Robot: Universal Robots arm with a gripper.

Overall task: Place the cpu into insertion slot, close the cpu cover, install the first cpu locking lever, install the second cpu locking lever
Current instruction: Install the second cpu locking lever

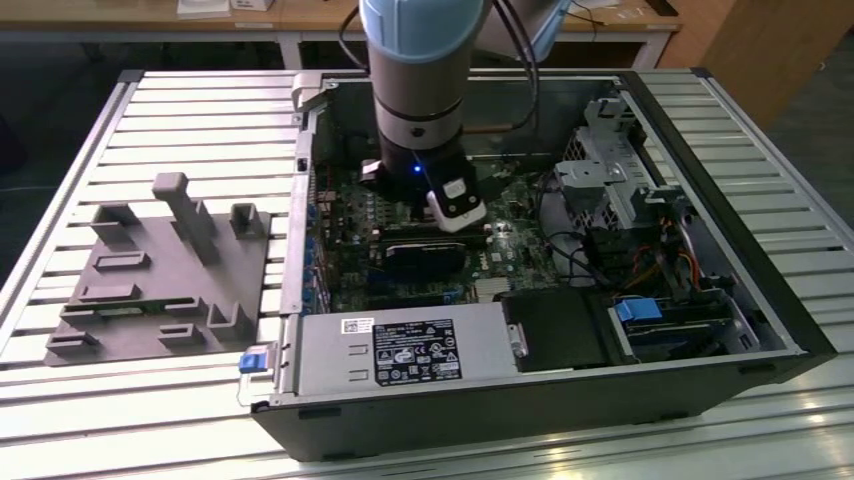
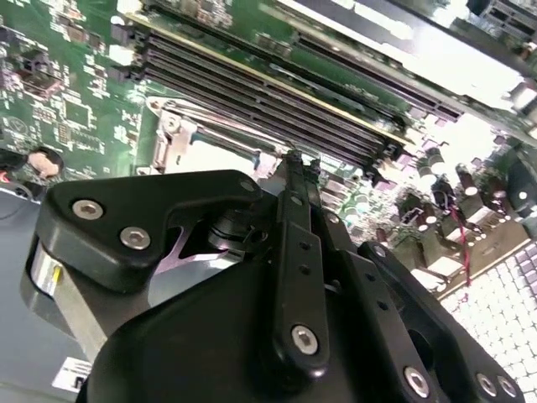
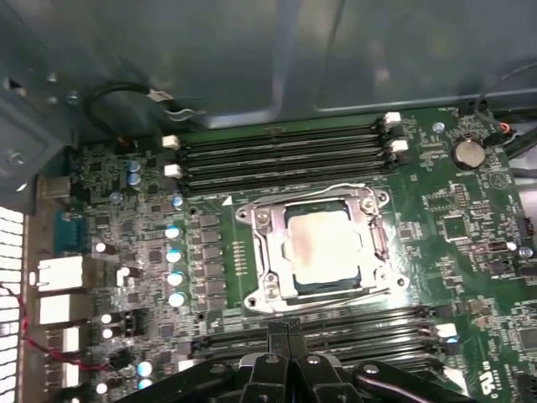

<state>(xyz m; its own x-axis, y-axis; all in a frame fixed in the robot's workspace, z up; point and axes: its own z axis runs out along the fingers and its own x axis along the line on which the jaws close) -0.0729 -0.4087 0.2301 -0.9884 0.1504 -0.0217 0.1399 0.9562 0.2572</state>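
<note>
Arm reaches down into the open computer case (image 1: 747, 300) lying on the slatted bench (image 1: 160, 120); tool (image 3: 284, 329) hangs just above the green motherboard (image 3: 470, 243), over the memory slots (image 3: 336, 336) beside the socket. In the first wrist view its two fingertips meet with no gap and nothing between them, so fingers closed, empty. The cpu (image 3: 323, 245) sits flat inside the insertion slot (image 3: 382, 252), pale metal top showing, square with the socket. The cpu cover (image 3: 268, 252) lies down around the chip, silvery frame with the chip in its window. A thin wire lever (image 3: 323, 186) runs along the frame edge nearest the far memory slots (image 3: 285, 151); can't tell if the levers are latched. In the second wrist view the tool's black linkage (image 2: 294, 277) blocks most of the socket, a corner of the silvery frame (image 2: 172, 138) next to long memory slots (image 2: 268, 92). In the exterior view a grey parts fixture (image 1: 160, 270) sits on the bench at the exterior view's left, well apart from the case.
</note>
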